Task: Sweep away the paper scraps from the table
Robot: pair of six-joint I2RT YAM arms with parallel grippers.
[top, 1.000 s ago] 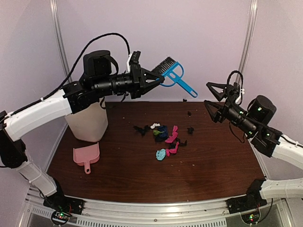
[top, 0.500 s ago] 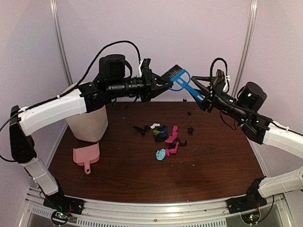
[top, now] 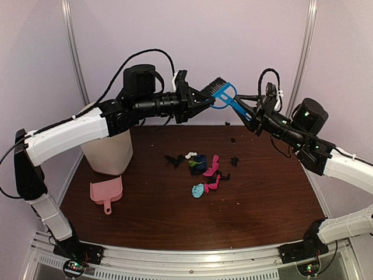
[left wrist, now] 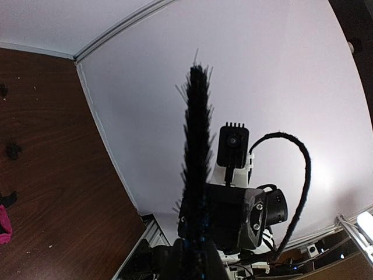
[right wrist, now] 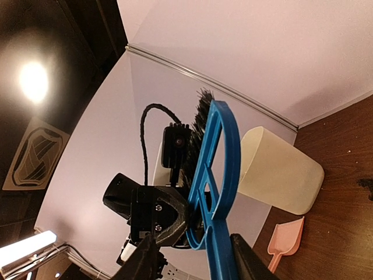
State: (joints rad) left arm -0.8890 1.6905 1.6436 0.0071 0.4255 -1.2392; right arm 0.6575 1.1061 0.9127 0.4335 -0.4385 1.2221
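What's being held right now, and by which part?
The left hand grips the blue brush by its head, beside the bristles; the right hand straddles its handle, not closed.

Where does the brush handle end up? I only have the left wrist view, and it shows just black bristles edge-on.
Observer: In the top view, the blue plastic hand brush is in the air. Its head is in the left pincer and its handle slants down into the right pincer.
Operator: Is the right one shut on it?
Observer: Not by the right wrist view. The handle sits between the fingers, with a gap on one side.
Operator: Where's the dustpan?
Observer: The pink plastic dustpan lies on the dark wood table near its left edge, apart from the crumpled paper scraps in the middle.
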